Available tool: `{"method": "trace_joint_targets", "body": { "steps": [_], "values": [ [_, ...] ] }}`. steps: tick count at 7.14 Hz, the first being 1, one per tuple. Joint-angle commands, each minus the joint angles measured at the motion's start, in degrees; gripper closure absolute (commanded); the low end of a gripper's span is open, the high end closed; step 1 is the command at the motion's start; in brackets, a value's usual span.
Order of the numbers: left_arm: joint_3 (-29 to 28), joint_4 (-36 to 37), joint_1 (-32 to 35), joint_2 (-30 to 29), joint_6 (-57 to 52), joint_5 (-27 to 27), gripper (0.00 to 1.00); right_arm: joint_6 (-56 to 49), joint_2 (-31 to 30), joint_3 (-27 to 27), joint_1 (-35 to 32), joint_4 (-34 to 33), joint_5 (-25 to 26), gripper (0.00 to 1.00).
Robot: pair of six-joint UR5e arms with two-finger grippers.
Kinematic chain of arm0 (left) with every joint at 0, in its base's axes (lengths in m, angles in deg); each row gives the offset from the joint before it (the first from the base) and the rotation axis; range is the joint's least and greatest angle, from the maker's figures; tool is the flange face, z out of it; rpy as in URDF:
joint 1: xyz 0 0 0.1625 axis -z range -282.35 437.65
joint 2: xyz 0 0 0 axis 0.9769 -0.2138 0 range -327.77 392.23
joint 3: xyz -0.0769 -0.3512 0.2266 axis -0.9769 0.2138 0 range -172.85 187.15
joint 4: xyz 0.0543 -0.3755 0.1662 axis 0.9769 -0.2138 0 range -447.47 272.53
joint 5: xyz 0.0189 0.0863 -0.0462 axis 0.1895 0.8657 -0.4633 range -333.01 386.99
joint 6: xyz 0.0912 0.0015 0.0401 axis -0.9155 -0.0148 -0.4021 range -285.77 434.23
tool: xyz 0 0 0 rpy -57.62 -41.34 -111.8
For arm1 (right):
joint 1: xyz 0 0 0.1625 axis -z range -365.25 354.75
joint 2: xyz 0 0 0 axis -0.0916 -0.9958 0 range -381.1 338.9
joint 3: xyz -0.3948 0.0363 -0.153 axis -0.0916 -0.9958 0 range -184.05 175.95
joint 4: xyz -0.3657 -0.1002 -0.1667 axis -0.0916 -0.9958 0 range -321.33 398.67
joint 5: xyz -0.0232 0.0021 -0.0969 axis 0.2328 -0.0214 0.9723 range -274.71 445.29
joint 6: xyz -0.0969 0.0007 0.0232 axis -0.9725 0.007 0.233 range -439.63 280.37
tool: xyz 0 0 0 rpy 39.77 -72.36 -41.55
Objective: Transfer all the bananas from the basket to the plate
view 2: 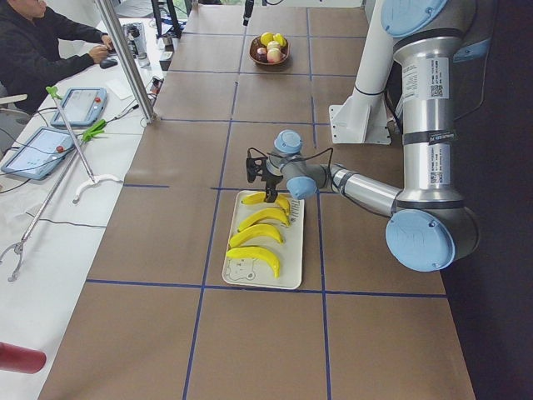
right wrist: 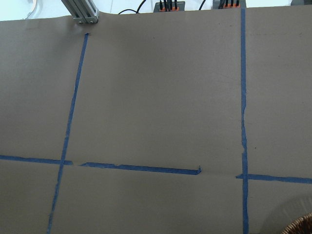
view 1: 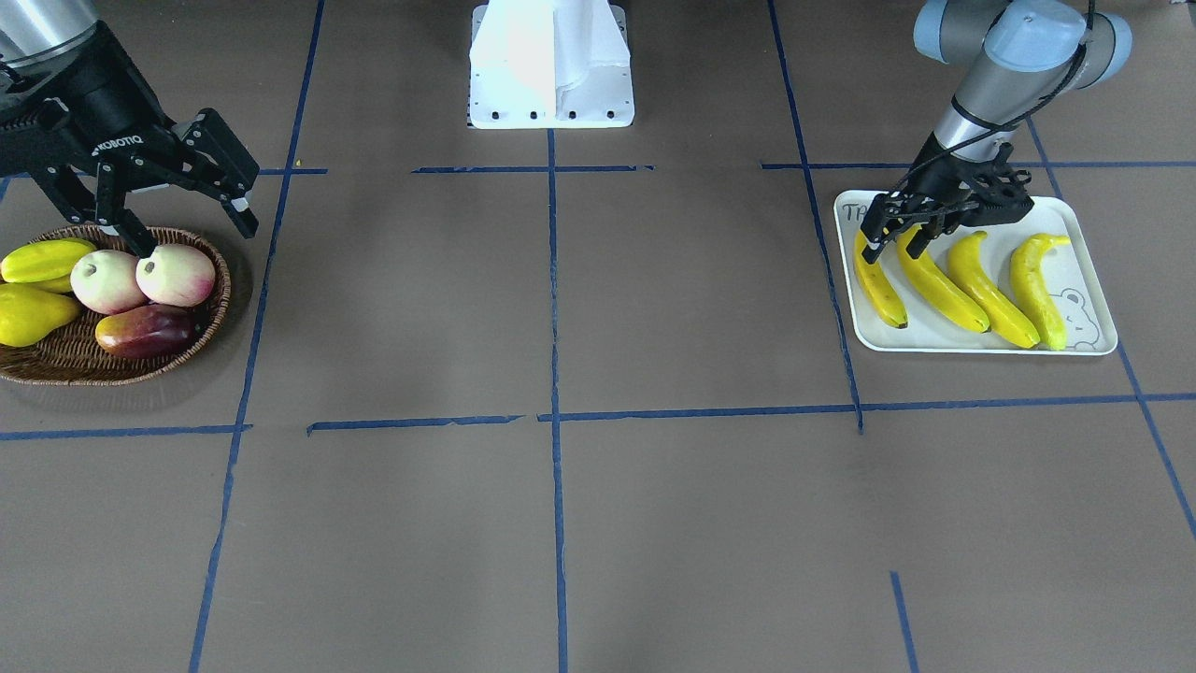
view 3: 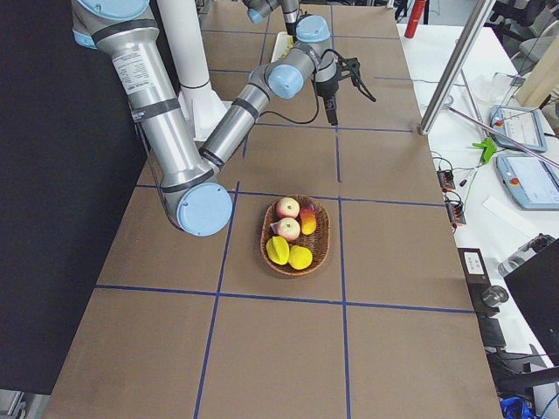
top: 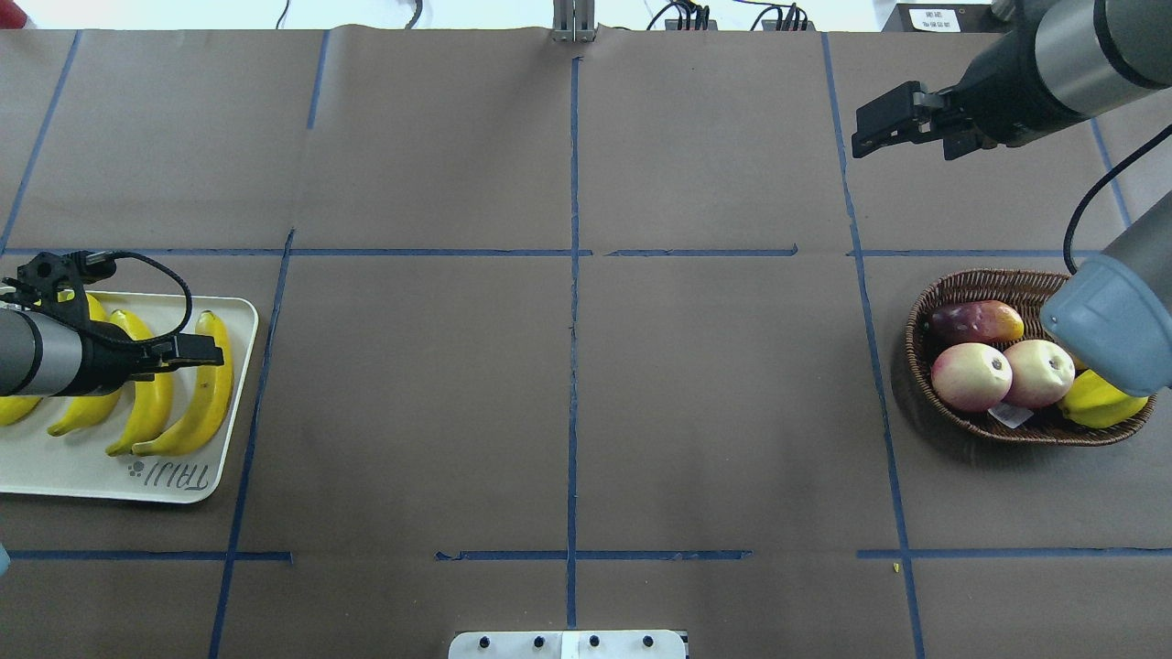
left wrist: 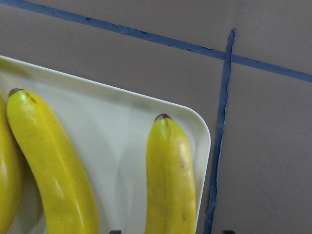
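**A:** Count the bananas [view 1: 990,297], please.

**B:** Four in total. All four lie on the plate [view 1: 1091,271], side by side and roughly parallel; the plate rests on the table [view 1: 654,299] at the robot's left end.

**A:** And what is in the basket [view 1: 65,360]?

**B:** Bananas: zero. Other fruits: five; two round pink-and-cream fruits [view 1: 107,280], one dark red mango-like fruit [view 1: 145,332], one ridged yellow-green star fruit [view 1: 47,260] and one plump yellow pear-shaped fruit [view 1: 28,316]. The basket rests at the robot's right end, well apart from the plate.

**A:** What is the state of the left gripper [view 1: 892,250]?

**B:** Its two fingers are spread apart and grip nothing. It hangs low over the plate, at the side nearest the table's centre, above the ends of the two bananas on that side; whether a fingertip touches a banana, I cannot tell.

**A:** And the right gripper [view 1: 192,234]?

**B:** Its two fingers are spread wide and hold nothing. It is raised clear of the basket and touches none of the five fruits.
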Motion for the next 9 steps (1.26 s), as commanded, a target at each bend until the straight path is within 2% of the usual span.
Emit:
{"method": "trace_joint_targets", "body": {
  "steps": [1, 2, 3, 5, 6, 9],
  "values": [
    [0.1, -3.6, 0.2, 0.7, -0.1, -0.6, 0.00, -3.1, -0.9, -0.3, -2.1, -1.5, -1.1, 0.00],
    [0.6, -3.4, 0.9, 0.5, -0.2, -1.6, 0.00, -8.4, -1.2, -0.3, -4.9, -4.5, -2.2, 0.00],
    [-0.3, -3.1, 6.3, 0.4, -4.4, -7.6, 0.00, -14.5, -1.6, -0.4, -8.5, -8.3, -4.6, 0.00],
    [-5.2, 1.3, 22.1, 0.7, -26.8, -18.5, 0.00, -25.8, -7.1, -0.6, -12.7, -9.7, -6.2, 0.00],
    [-6.1, 6.9, 28.8, 0.4, -37.1, -21.7, 0.00, -32.0, -9.7, -1.5, -15.9, -9.7, -7.6, 0.00],
    [-7.8, 35.6, 45.5, -4.3, -68.5, -30.1, 0.00, -46.7, -12.5, -10.5, -27.4, -9.4, -15.7, 0.00]
  ]
}}
